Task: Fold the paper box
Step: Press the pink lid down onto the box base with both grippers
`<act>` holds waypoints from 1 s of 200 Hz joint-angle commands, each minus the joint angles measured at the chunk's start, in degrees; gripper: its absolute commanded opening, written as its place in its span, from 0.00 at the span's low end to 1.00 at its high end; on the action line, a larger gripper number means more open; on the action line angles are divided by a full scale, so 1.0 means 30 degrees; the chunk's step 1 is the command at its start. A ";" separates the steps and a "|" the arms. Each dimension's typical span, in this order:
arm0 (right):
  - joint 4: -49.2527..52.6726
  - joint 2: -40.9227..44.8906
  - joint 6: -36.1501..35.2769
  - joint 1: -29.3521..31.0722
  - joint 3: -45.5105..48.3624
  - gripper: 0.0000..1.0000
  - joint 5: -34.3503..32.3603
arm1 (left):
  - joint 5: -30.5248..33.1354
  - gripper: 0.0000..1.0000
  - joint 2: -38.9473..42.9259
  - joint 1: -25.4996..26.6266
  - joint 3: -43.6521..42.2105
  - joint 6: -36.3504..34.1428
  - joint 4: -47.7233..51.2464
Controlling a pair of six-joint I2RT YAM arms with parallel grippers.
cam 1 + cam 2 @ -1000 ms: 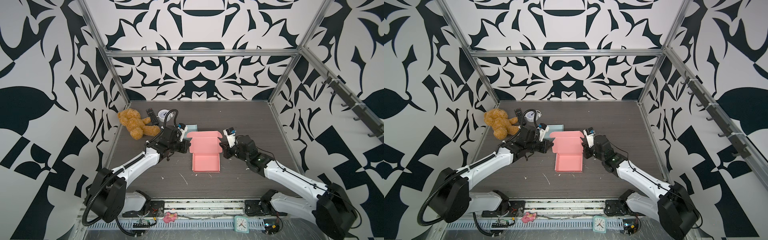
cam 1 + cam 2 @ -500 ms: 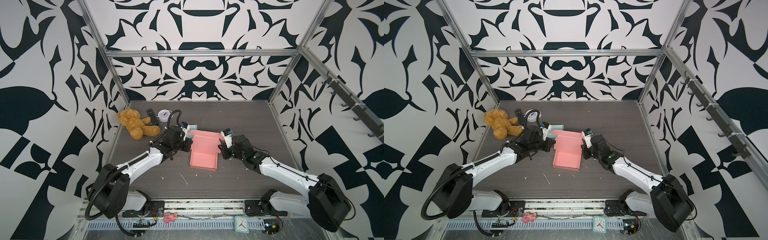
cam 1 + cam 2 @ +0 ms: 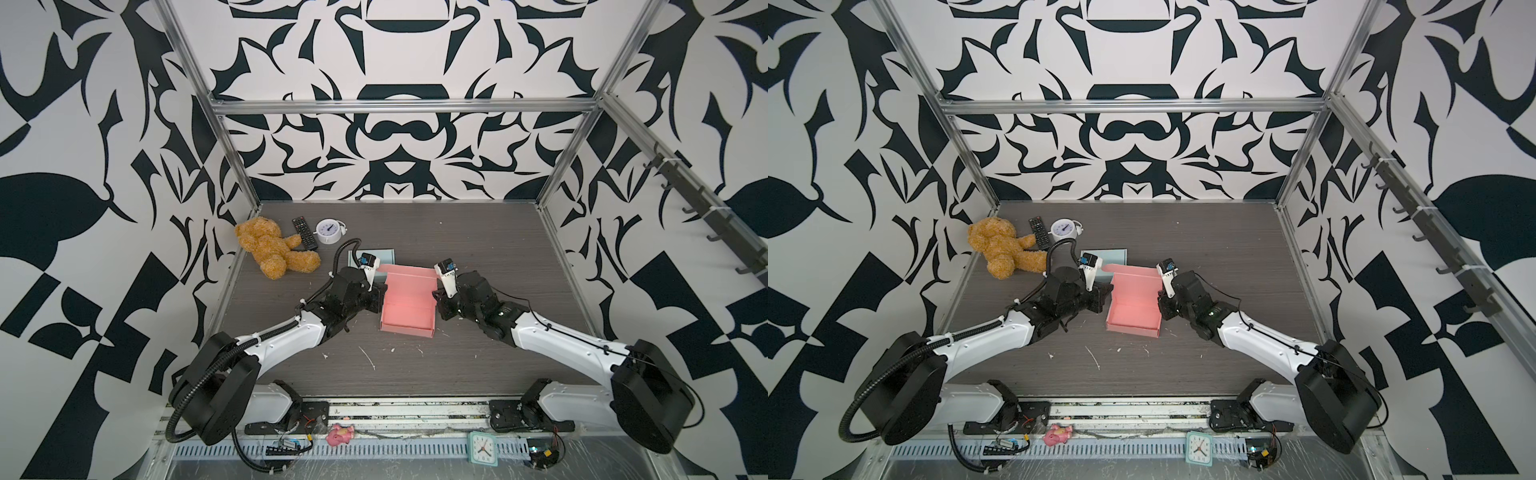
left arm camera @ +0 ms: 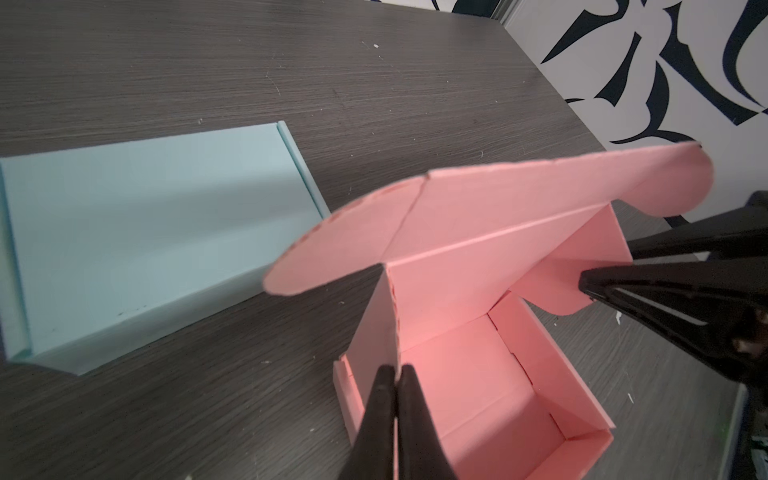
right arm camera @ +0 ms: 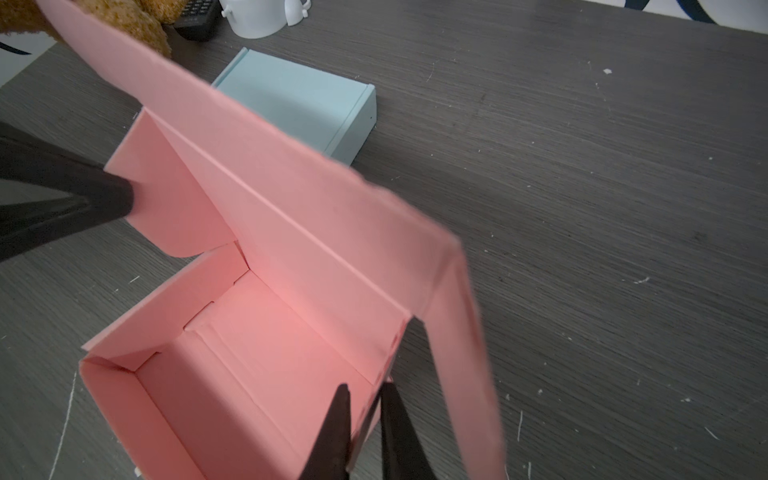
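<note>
The pink paper box (image 3: 407,309) (image 3: 1133,311) sits mid-table with its tray formed and its lid (image 4: 519,199) (image 5: 266,166) raised on the far side. My left gripper (image 3: 380,297) (image 4: 395,368) is shut on the lid's left side flap (image 4: 382,316), pinching the thin sheet. My right gripper (image 3: 435,299) (image 5: 365,386) is at the box's right side. Its jaws stand slightly apart with the lid's right side flap (image 5: 395,345) between them. A dark gap shows beside the paper there. The tray's inside (image 5: 249,353) is empty.
A light blue box (image 3: 384,254) (image 4: 145,228) lies just behind the left gripper. Farther back left are a teddy bear (image 3: 272,249), a black remote (image 3: 303,232) and a white alarm clock (image 3: 328,230). Small paper scraps (image 3: 368,357) dot the near table.
A second ago the lid was already raised behind the tray; both grippers have come down a little since. The right jaws have parted slightly.
</note>
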State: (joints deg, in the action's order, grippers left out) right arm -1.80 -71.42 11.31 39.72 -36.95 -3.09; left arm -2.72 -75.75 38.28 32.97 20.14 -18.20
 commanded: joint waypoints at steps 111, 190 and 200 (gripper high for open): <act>0.1248 0.0771 0.1003 0.2237 -0.0634 0.16 -0.2475 | 0.0936 0.07 0.1850 0.1536 -0.3864 -0.0544 -0.3608; 0.1549 0.0824 0.1286 0.2746 -0.0105 0.17 -0.3413 | 0.1476 0.07 0.1736 0.1940 -0.4604 -0.0470 -0.4527; 0.1526 0.0725 0.1322 0.2732 -0.0105 0.17 -0.3328 | 0.1605 0.07 0.1781 0.2102 -0.4630 -0.0549 -0.4511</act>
State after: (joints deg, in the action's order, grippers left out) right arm 3.68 -70.22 14.24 47.29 -37.56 -12.88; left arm 1.85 -70.13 43.33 20.03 18.59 -31.03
